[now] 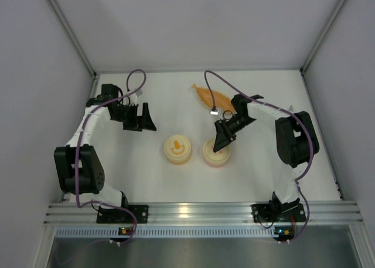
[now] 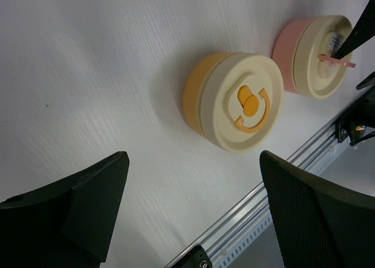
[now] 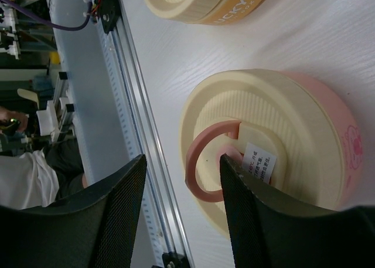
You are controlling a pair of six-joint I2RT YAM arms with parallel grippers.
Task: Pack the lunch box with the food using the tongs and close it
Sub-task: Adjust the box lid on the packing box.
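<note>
Two round lunch boxes with cream lids sit mid-table, both shut: a yellow one [image 1: 177, 149] [image 2: 234, 101] and a pink one [image 1: 217, 153] [image 3: 304, 133] [image 2: 310, 54]. My right gripper [image 1: 222, 141] [image 3: 183, 162] hangs over the pink box's lid with its jaws apart. They straddle the lid's pink ring handle [image 3: 199, 162], which stands lifted off the lid. One fingertip [image 3: 234, 174] rests inside the ring against its hub. My left gripper [image 1: 141, 127] [image 2: 194, 162] is wide open over bare table, left of the yellow box. The food and the tongs are out of view.
A long orange boat-shaped dish [image 1: 210, 95] lies at the back, behind my right arm. The aluminium rail [image 1: 199, 210] runs along the table's near edge. Grey walls enclose the table on three sides.
</note>
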